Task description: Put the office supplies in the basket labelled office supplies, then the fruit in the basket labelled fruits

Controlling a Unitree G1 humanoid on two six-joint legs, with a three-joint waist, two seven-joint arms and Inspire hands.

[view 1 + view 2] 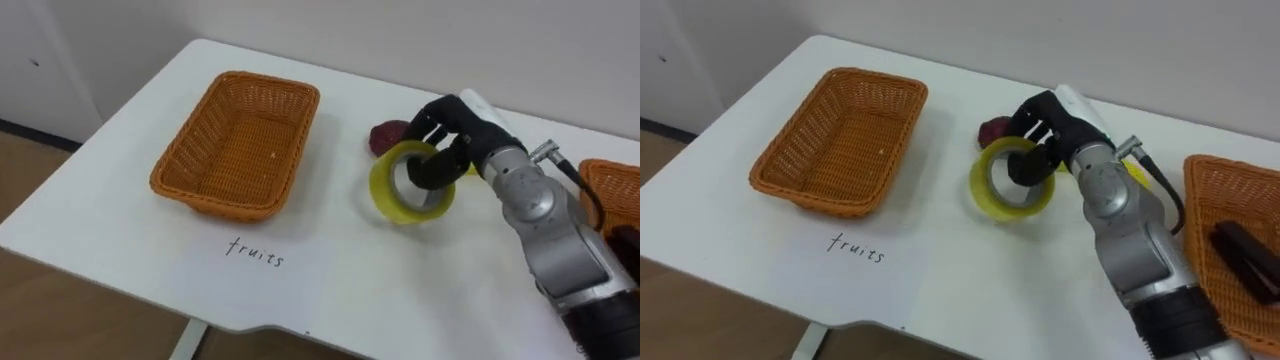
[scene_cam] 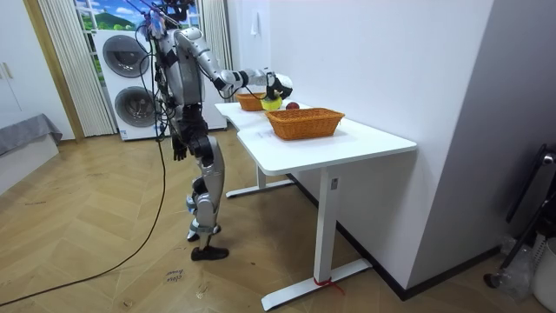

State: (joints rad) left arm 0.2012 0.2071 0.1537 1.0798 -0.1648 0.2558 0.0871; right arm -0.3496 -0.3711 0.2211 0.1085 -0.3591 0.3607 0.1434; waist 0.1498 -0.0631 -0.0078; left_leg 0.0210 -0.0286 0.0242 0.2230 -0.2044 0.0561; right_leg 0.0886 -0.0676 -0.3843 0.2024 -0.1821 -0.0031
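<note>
My right hand [image 1: 455, 130] [image 1: 1060, 118] reaches over the white table's middle, its fingers hooked through a yellow tape roll [image 1: 385, 190] [image 1: 986, 187] and shut on it. The roll hangs tilted, low over the tabletop. Just behind it lies a dark red fruit [image 1: 385, 135] [image 1: 992, 130]. The wicker fruit basket [image 1: 290, 150] [image 1: 875, 75] stands empty to the left. A second wicker basket [image 1: 610, 185] [image 1: 1205, 200] at the right edge holds a dark office item [image 1: 1245, 260]. In the room view my left hand [image 2: 178, 151] hangs at my side.
A paper label with a handwritten word [image 1: 255, 250] lies in front of the fruit basket. The table's front edge [image 1: 120, 275] runs close below it. A wall stands behind the table. I stand at the table's long side [image 2: 261, 148].
</note>
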